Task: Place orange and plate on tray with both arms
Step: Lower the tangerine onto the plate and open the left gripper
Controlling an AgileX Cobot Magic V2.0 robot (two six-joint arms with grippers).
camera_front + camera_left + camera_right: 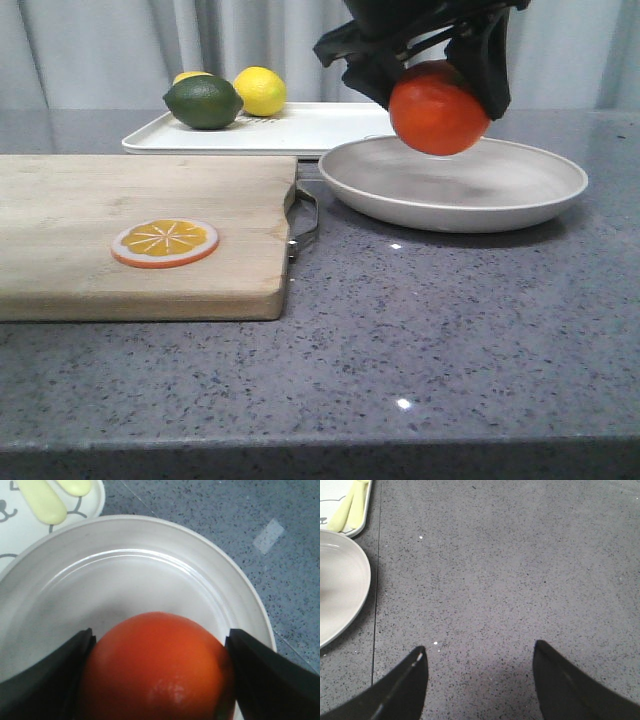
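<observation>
The glossy red-orange orange (pixel 438 108) hangs just above the plate (pixel 520 205), and my left gripper (pixel 432 90) is shut on it. In the left wrist view the orange (pixel 155 670) fills the gap between the black fingers (pixel 50 680), with the off-white plate (pixel 140 575) right below. The white rectangular tray (pixel 320 128) lies behind the plate, touching or nearly touching its far rim. My right gripper (pixel 480 650) is open over bare grey counter, to one side of the plate (pixel 340 585). It does not show in the front view.
A wooden cutting board (pixel 100 200) with a flat orange slice (pixel 165 242) lies on the left, its metal handle close to the plate. A dark green lime (pixel 203 102) and a yellow lemon (pixel 260 90) sit on the tray's left end.
</observation>
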